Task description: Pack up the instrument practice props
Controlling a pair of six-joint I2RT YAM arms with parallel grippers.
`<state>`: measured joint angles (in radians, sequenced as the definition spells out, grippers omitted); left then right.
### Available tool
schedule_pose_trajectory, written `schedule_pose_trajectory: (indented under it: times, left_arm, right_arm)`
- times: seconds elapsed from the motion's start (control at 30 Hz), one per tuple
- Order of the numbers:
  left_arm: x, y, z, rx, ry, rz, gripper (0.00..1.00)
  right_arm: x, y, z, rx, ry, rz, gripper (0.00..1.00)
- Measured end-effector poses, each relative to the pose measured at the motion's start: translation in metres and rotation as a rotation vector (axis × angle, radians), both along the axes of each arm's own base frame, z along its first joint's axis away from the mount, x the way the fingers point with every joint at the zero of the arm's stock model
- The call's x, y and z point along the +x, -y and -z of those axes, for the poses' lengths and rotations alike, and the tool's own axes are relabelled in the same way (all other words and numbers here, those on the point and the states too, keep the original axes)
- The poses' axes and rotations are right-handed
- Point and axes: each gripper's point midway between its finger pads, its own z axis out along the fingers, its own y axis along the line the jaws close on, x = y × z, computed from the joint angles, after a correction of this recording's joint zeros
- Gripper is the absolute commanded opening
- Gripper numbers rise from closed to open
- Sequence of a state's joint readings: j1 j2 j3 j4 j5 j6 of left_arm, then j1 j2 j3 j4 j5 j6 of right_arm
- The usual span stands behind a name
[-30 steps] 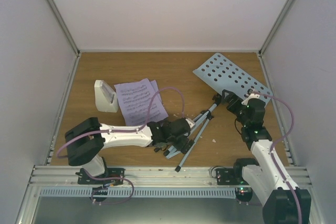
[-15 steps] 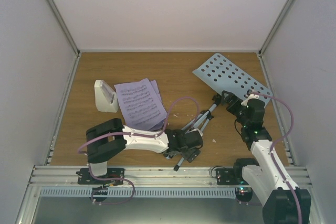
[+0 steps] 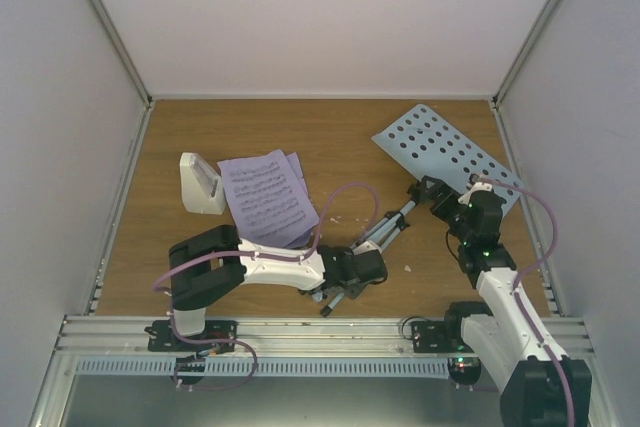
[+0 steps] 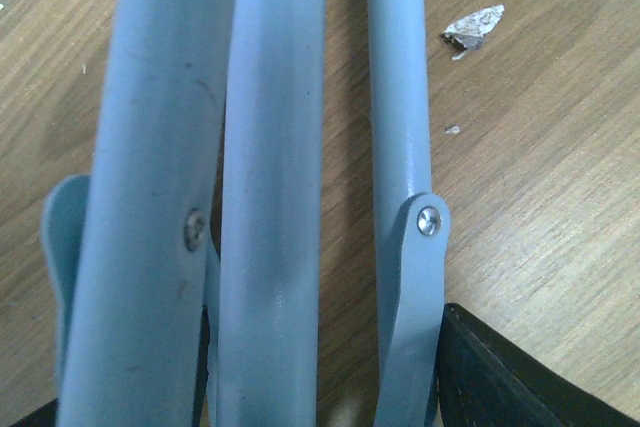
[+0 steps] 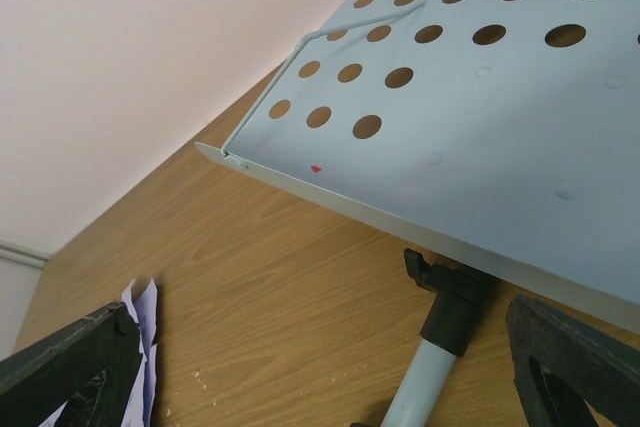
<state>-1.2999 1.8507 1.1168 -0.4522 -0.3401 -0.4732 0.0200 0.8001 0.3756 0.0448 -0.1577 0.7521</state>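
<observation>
The light-blue music stand lies on the wooden table, its perforated desk (image 3: 445, 152) at the back right and its pole (image 3: 390, 227) running down-left. My left gripper (image 3: 345, 282) is shut on the folded tripod legs (image 4: 270, 197), with black fingers (image 4: 500, 377) on both sides. My right gripper (image 3: 440, 197) is open, with the pole's black joint (image 5: 450, 307) between its fingers, below the desk (image 5: 480, 117). The lavender sheet-music pages (image 3: 265, 197) lie at the left centre, and an edge shows in the right wrist view (image 5: 140, 347). The white metronome (image 3: 203, 184) stands left of them.
White crumbs lie on the wood by the legs (image 4: 475, 27) and near the pole (image 3: 407, 268). White enclosure walls with metal posts (image 3: 110, 37) surround the table. A metal rail (image 3: 300, 332) runs along the near edge.
The tripod legs have closed together inside my left gripper, which moved down and turned a little. The desk has shifted slightly right; my right gripper stayed near the pole joint.
</observation>
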Motion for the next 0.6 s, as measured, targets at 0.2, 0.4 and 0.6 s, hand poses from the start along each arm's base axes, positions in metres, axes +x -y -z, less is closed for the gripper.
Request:
schedule_pose_trajectory:
  times: [0.2, 0.4, 0.6]
  left_arm:
    - [-0.009, 0.006, -0.003, 0.000, -0.002, 0.050, 0.97]
    - [-0.010, 0.010, -0.029, -0.059, 0.015, 0.057, 0.99]
    - [-0.008, 0.010, -0.047, -0.109, 0.007, 0.050, 0.99]
  right_arm:
    - [0.000, 0.000, 0.000, 0.000, 0.000, 0.000, 0.99]
    - [0.000, 0.000, 0.000, 0.000, 0.000, 0.000, 1.00]
    - [0.000, 0.000, 0.001, 0.000, -0.002, 0.000, 1.00]
